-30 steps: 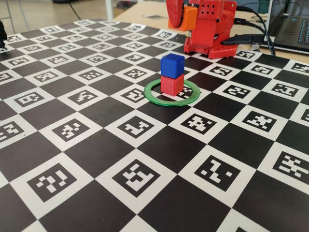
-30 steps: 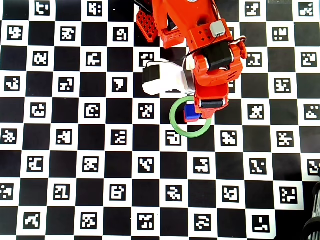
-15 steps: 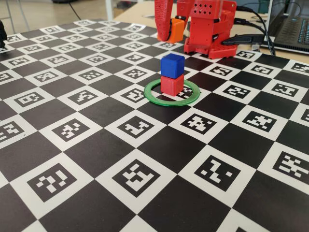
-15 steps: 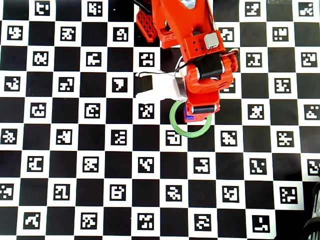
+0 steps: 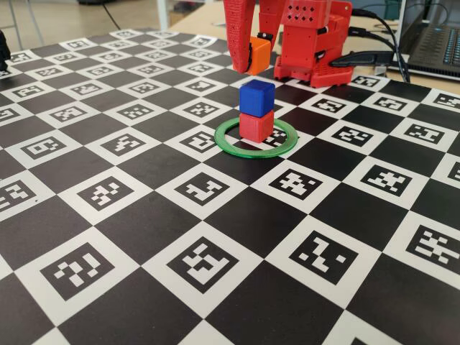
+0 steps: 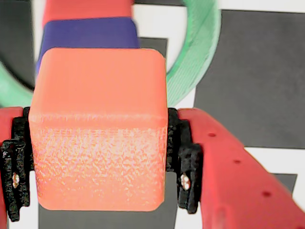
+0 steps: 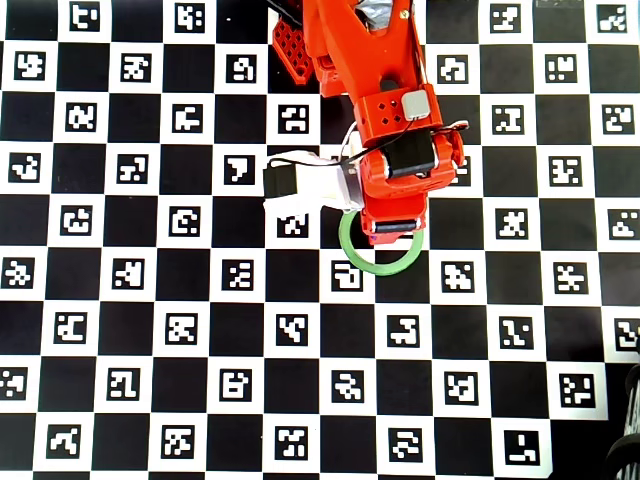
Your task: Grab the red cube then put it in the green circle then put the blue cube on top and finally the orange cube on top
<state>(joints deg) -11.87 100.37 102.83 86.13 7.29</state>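
My claw is clamped on the orange cube, a black pad pressed to each side of it in the wrist view. Half a second ago, in the fixed view, the cube hung farther back and higher; now it sits lower and nearer, above and just beyond the stack, clear of the blue cube. The blue cube rests on the red cube, which stands inside the green circle toward its far edge, on the checkered marker board.

The wrist view shows the orange cube nearly lined up over the blue one, with red past it and arcs of the circle on both sides. From overhead, my arm now hides the whole stack, I think, whereas a sliver of blue showed earlier; only the near arc of the circle remains visible there.
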